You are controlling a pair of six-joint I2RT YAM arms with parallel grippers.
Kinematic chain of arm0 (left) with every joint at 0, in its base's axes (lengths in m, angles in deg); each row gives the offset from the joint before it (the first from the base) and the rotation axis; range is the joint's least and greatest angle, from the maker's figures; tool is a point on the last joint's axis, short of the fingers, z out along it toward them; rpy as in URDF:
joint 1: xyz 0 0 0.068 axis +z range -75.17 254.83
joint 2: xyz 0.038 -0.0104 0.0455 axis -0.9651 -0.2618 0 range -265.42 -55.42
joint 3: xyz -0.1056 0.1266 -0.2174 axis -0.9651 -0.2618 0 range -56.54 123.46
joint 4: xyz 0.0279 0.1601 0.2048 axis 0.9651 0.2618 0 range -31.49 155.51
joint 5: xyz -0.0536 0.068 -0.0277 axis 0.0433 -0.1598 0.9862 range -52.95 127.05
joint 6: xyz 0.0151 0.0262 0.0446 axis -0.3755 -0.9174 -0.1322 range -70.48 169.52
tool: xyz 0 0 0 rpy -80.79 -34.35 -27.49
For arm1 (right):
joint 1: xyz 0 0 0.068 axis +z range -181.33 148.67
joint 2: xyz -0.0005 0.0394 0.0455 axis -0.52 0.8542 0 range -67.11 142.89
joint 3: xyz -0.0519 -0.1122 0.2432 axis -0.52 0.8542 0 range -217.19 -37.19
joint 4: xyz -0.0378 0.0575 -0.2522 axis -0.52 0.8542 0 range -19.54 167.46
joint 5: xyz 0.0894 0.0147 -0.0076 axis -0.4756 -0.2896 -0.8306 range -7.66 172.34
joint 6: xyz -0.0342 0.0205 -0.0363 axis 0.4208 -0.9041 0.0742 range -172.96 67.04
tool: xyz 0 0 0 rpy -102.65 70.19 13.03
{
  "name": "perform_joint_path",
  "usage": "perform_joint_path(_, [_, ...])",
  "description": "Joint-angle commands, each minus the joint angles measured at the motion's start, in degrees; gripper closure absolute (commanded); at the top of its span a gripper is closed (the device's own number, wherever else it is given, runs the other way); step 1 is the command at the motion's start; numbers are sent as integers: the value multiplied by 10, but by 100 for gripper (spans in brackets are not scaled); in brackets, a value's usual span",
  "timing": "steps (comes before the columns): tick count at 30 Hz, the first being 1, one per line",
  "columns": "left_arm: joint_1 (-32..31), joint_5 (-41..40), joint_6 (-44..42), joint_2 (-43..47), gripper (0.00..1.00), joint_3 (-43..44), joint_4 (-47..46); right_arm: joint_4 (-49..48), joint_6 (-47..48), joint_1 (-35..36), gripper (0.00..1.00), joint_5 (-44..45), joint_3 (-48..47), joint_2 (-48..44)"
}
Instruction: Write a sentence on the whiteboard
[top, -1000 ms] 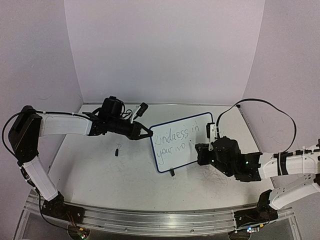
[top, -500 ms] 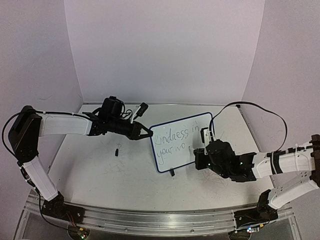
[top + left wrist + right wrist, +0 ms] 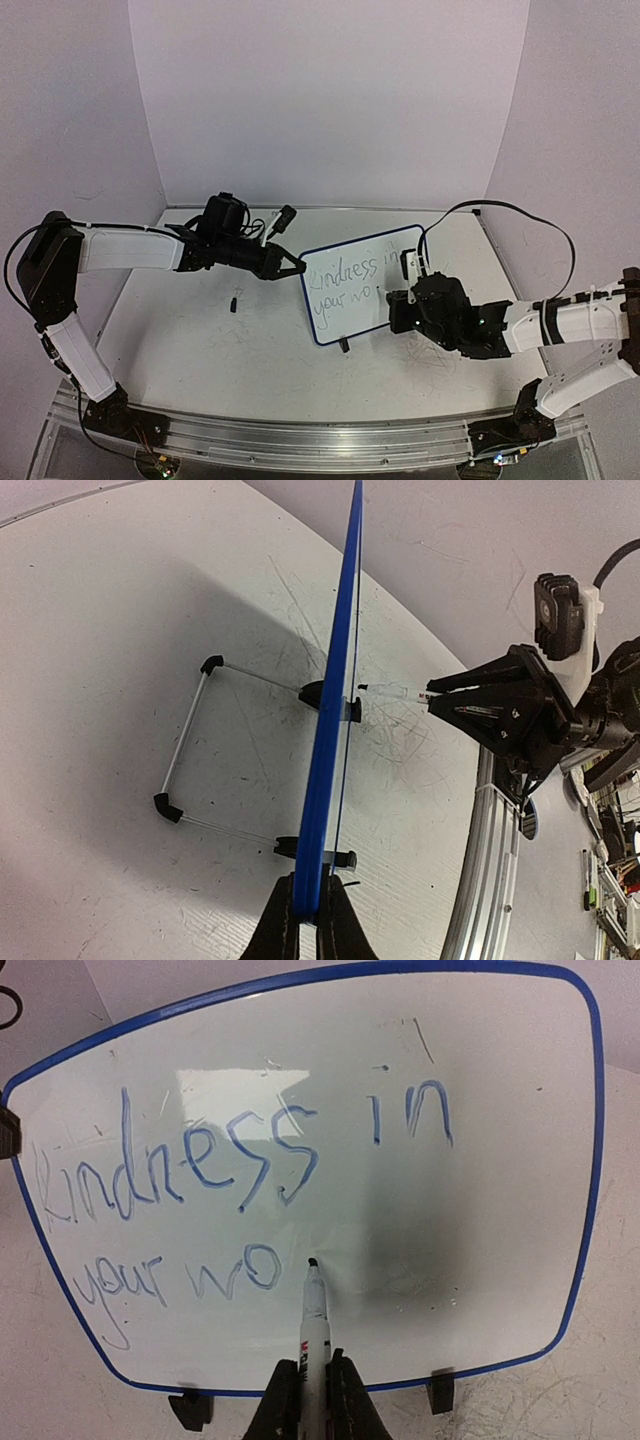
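The whiteboard point(image 3: 480, 1080) stands up on the table point(image 3: 190, 350), near the middle and a bit to the right, on two little black feet point(image 3: 190, 1407). The left gripper point(image 3: 308, 912) is pinched tight on the board's blue edge. From the left wrist camera you see the board only from its thin side, like a blue line, so the writing is hidden there. Behind it is a thin wire stand point(image 3: 190, 742) with black corners. The right gripper point(image 3: 306, 1392) is squeezed shut around a marker point(image 3: 314, 1312). The bottom of the marker is hidden between the fingers, and its label is too small to read. Its dark tip is just off the board, just after the last letter. The sentence point(image 3: 250, 1160) is in blue and is not finished: the top line says "Kindness in" and the line below says "your wo". From the top camera the writing is small, and the right gripper is just past the end of the second line. A small black thing point(image 3: 234, 300) lies on the table left of the board, and I cannot tell what it is. The table has faint grey scribbles by the right arm.
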Motion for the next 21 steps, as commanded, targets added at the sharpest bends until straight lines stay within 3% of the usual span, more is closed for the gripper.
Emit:
perform_joint_path(1, [-5, -27, -39, 4, 100, -4, 28, -22, 17, -3, 100, -3, -19, -1])
perform_joint_path(21, [-6, -23, -37, 2, 100, -4, 28, -49, 27, -3, 100, -10, -36, 31])
